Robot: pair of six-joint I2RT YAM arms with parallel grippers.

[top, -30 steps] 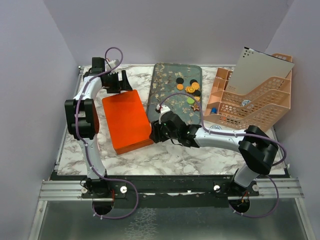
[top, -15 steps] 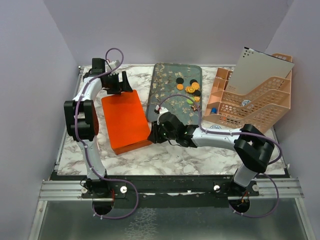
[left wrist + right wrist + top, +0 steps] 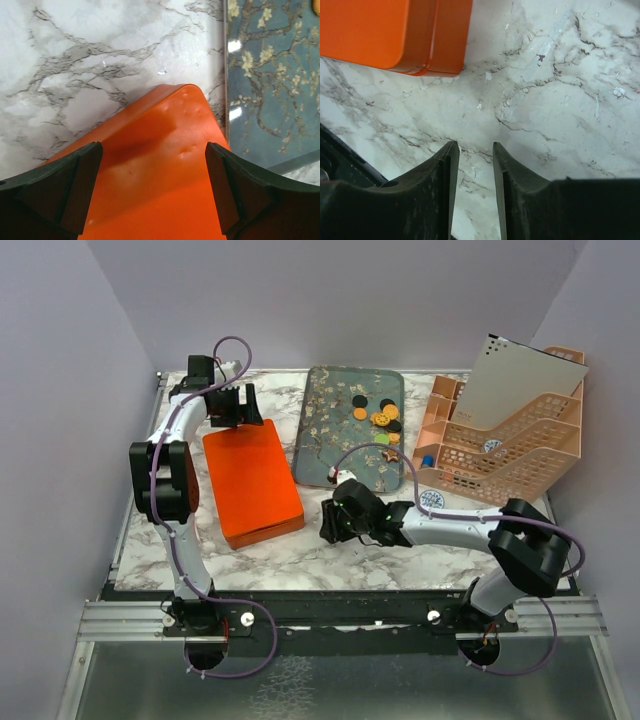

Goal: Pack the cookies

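Note:
The cookies (image 3: 380, 418) lie in a loose cluster on the far right part of a blue floral tray (image 3: 325, 435): orange and black discs, one green disc (image 3: 381, 440) and a brown star (image 3: 391, 454). My left gripper (image 3: 226, 406) hovers open over the far end of a flat orange box (image 3: 252, 482). In the left wrist view its fingers (image 3: 75, 175) stand wide apart on either side of the box's corner (image 3: 165, 150). My right gripper (image 3: 328, 525) points left, low over bare marble. Its jaws (image 3: 476, 147) stand a narrow gap apart with nothing between them.
A peach mesh desk organiser (image 3: 505, 445) holding a grey notebook (image 3: 520, 380) stands at the back right. The orange box's near corner (image 3: 420, 40) lies just ahead of the right gripper. Walls close in the marble table (image 3: 300, 550) on three sides.
My right gripper has pulled back from the orange box's near right corner, moving toward the near edge and a little right. The left arm has hardly moved.

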